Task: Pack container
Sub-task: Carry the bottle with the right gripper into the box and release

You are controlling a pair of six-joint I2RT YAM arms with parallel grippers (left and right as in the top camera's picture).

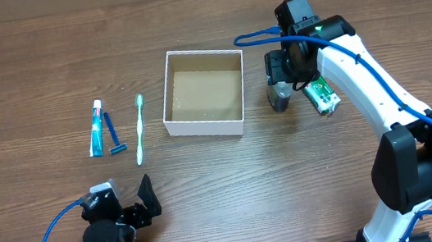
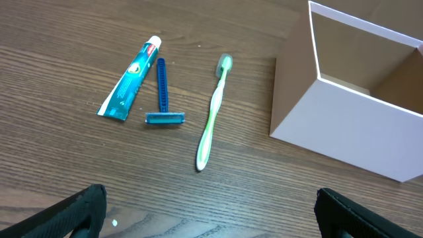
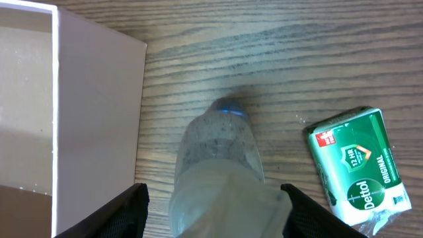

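Observation:
The container (image 1: 206, 124), a square open box with white walls and a brown inside, sits mid-table; it also shows in the left wrist view (image 2: 350, 129) and the right wrist view (image 3: 92, 86). My right gripper (image 1: 280, 88) is open around a clear speckled bottle (image 3: 221, 172) standing right of the container, its fingers (image 3: 211, 215) apart from the bottle's sides. A green soap packet (image 1: 322, 95) (image 3: 360, 165) lies right of the bottle. A toothpaste tube (image 1: 97, 127) (image 2: 129, 79), blue razor (image 1: 113, 135) (image 2: 162, 96) and green toothbrush (image 1: 139, 129) (image 2: 213, 112) lie left of the container. My left gripper (image 1: 128, 208) (image 2: 211, 215) is open and empty.
The wooden table (image 1: 28, 70) spreads around everything. Blue cables (image 1: 255, 38) run along both arms.

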